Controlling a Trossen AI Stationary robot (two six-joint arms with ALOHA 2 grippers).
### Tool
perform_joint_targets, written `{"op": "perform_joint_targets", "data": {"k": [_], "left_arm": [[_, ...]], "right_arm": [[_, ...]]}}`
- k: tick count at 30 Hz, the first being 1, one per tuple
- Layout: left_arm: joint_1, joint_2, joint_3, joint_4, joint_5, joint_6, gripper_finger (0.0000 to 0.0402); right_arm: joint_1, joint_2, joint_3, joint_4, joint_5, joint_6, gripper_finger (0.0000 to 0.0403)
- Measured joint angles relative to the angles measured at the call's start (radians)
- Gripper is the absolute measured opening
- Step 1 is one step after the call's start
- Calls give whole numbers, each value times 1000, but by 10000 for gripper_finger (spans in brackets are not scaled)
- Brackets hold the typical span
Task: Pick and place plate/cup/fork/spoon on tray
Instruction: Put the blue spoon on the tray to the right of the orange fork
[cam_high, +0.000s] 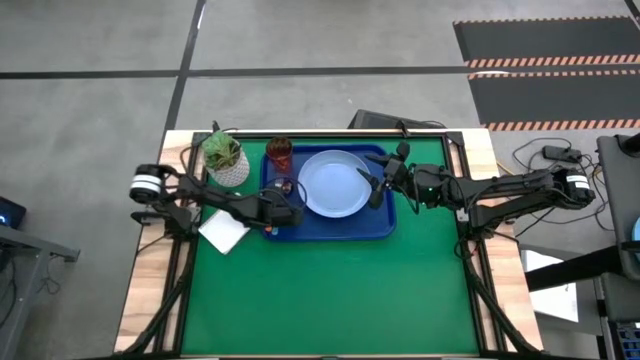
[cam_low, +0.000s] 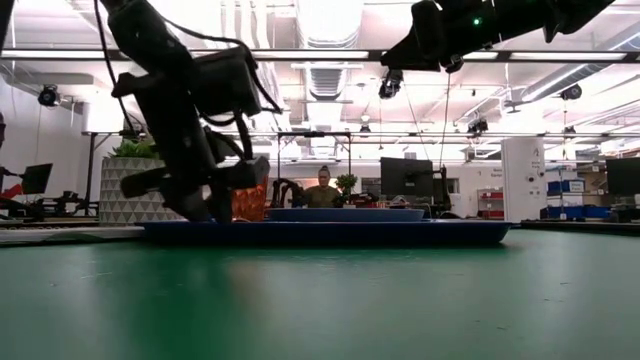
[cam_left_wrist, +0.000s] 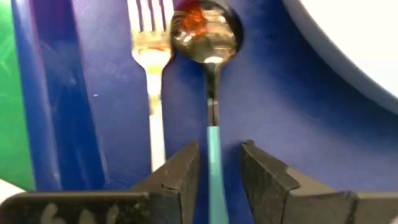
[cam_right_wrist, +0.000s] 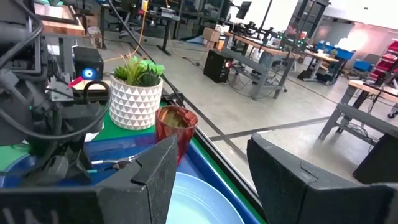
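Reaching over the left end of the deep-blue tray (cam_high: 335, 228), the left gripper (cam_left_wrist: 214, 163) sits low above the tray floor with its jaws slightly apart on either side of the spoon's (cam_left_wrist: 210, 74) light-blue handle; whether they actually press on it cannot be told. The spoon lies flat on the tray, its shiny bowl pointing away from the gripper, and the fork (cam_left_wrist: 151, 56) lies just beside it, parallel, tines the same way. The light-blue plate (cam_high: 332, 183) rests in the middle of the tray, to the right of both utensils. The dark-red cup (cam_high: 280, 154) stands upright in the tray's far left corner, near the white pot with the green plant (cam_high: 225, 159), which stands on the green desk mat (cam_high: 330, 300) just off the tray. A white card (cam_high: 224, 233) lies on the mat by the left arm. The right gripper (cam_right_wrist: 208, 168) hovers above the plate's right edge, jaws apart and holding nothing.
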Motion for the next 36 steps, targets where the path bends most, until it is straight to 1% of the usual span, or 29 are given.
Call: {"op": "perform_joint_targets", "data": {"k": [3,5,10,17,19,23,26,28,29,30,32,34,36], "left_arm": [[0,19,15,-6,-4,4,92],[0,22,20,-6,-4,5,78],[2,12,18,-3,6,1,14],[-16,-6,20,1,14,-2,6],[-30,-29,20,0,-8,7,5],[-73,-99,31,0,-92,85,4],[-128,-146,66,15,-158,229,3],[-173,-171,92,66,-195,350,3],[-197,-180,99,123,-204,433,3],[-220,-187,100,205,-201,528,3],[-266,-196,91,423,-152,750,3],[-309,-198,73,658,-32,969,3],[-343,-193,55,844,108,1133,3]], "right_arm": [[-1,0,0,-5,0,-5,183],[-2,0,0,-5,0,-8,183],[-7,0,0,-5,1,-9,183],[-8,0,0,-7,1,-8,183],[-8,0,-1,-9,1,-8,183],[-8,0,-2,-23,0,-17,183],[-8,0,-2,-52,-1,-44,183],[-8,0,-2,-63,-20,-71,183],[-9,0,-3,-73,-62,-85,183],[-10,0,-2,-90,-130,-100,182],[-11,0,-2,-123,-342,-151,183],[-13,9,-5,-141,-618,-220,182],[-12,20,-9,-141,-853,-273,182]]}}
